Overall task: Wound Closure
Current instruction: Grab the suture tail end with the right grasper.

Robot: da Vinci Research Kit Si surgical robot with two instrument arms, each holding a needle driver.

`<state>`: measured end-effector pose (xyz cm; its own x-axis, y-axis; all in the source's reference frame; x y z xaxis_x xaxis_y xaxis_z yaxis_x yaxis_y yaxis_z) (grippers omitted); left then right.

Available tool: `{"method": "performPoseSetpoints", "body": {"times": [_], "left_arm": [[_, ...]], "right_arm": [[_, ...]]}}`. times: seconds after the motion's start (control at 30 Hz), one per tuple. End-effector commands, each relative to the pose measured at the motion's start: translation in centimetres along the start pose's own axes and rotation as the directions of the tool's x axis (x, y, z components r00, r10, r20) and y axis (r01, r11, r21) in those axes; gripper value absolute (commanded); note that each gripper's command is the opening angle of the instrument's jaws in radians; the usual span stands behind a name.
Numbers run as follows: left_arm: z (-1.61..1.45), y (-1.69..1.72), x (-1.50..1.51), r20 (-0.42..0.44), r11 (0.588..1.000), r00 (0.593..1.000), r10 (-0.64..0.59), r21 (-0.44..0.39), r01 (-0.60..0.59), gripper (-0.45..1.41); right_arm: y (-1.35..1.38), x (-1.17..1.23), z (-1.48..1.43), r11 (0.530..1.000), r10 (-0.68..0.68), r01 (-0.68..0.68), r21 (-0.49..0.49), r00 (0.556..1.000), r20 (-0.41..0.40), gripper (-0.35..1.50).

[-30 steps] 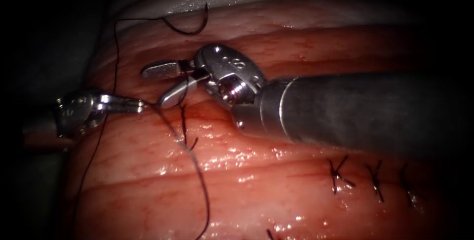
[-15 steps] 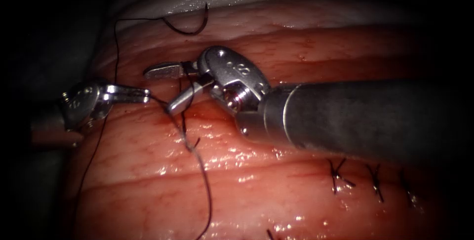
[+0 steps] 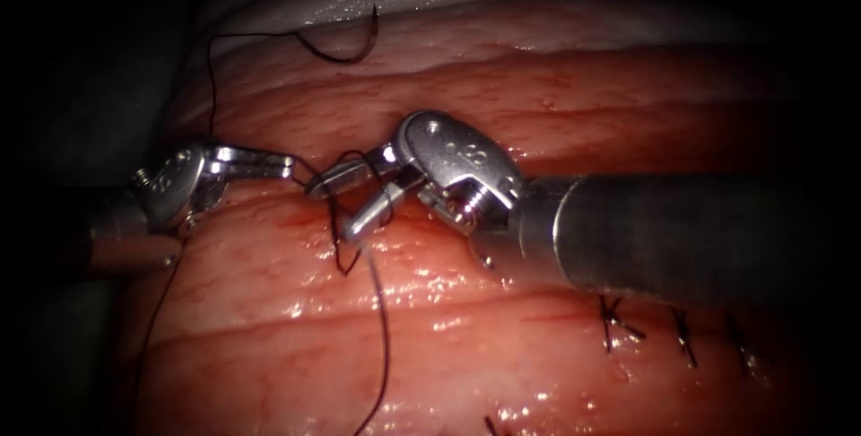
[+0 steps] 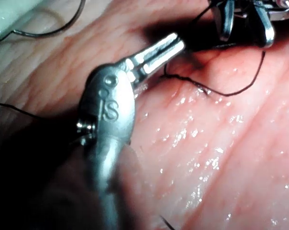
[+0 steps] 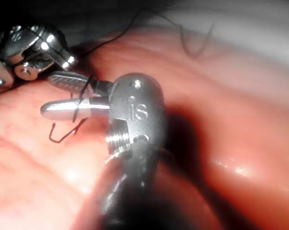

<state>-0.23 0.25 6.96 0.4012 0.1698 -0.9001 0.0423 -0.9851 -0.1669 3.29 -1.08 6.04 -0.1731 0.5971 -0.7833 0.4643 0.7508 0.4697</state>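
Left gripper (image 3: 285,165) clenching thread (image 3: 384,346); right gripper (image 3: 345,207) gaping, thread looping around it; needle (image 3: 345,46) lying free, upper left of frame; risk: loop slipping off.

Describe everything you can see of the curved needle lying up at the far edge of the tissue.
The thin dark curved metal needle lies free on the pale upper edge of the tissue, well above the cut, with its whole curve exposed, so it is not in the tissue. Its pointed end tips upward on the right. Neither tool holds it. The dark thread runs from its left end, leftward then down toward the left arm's tool, whose jaws are shut on the thread. The right arm's tool has open jaws with thread across them.
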Motion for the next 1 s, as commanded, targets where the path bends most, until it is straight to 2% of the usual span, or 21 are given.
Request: {"method": "performPoseSetpoints", "body": {"times": [0.03, 0.13, 0.23, 0.33, 0.37, 0.4, 0.5, 0.63, 1.0], "left_arm": [[0.02, -0.02, -0.08, -0.006, 1.000, 1.000, -0.003, -0.001, 0.003, -0.45], [0.02, -0.04, -0.10, -0.005, 1.000, 1.000, -0.002, 0.000, 0.002, -0.45], [0.02, -0.04, -0.12, -0.006, 1.000, 1.000, -0.003, 0.001, 0.003, -0.45], [0.02, -0.02, -0.14, -0.003, 1.000, 1.000, -0.001, 0.002, 0.001, -0.45], [0.03, -0.01, -0.15, -0.005, 1.000, 1.000, -0.003, 0.002, 0.003, -0.45], [0.03, -0.01, -0.15, -0.005, 1.000, 1.000, -0.003, 0.002, 0.003, -0.45], [0.06, 0.00, -0.15, -0.006, 1.000, 1.000, -0.004, 0.003, 0.004, -0.45], [0.07, 0.00, -0.16, -0.006, 1.000, 1.000, -0.003, 0.004, 0.003, -0.45], [0.09, 0.04, -0.19, -0.009, 1.000, 1.000, -0.007, 0.007, 0.007, -0.45]], "right_arm": [[0.03, -0.07, 0.03, 1.000, -0.003, 0.003, 0.012, 1.000, 0.008, 0.17], [0.03, -0.07, 0.00, 1.000, -0.004, 0.004, 0.010, 1.000, 0.008, 0.12], [0.03, -0.08, 0.00, 1.000, -0.004, 0.004, 0.010, 1.000, 0.008, 0.47], [0.02, -0.09, -0.01, 1.000, 0.000, 0.000, 0.013, 1.000, 0.011, 0.66], [0.01, -0.10, -0.01, 1.000, 0.004, -0.005, 0.015, 1.000, 0.014, 0.78], [0.01, -0.10, -0.01, 1.000, 0.004, -0.005, 0.015, 1.000, 0.014, 0.78], [-0.03, -0.13, -0.02, 1.000, 0.019, -0.019, 0.020, 1.000, 0.022, 1.08], [-0.06, -0.12, -0.04, 0.999, 0.036, -0.037, 0.022, 0.999, 0.028, 1.18], [-0.23, -0.23, -0.03, 0.998, 0.049, -0.051, 0.037, 0.998, 0.041, 1.18]]}}
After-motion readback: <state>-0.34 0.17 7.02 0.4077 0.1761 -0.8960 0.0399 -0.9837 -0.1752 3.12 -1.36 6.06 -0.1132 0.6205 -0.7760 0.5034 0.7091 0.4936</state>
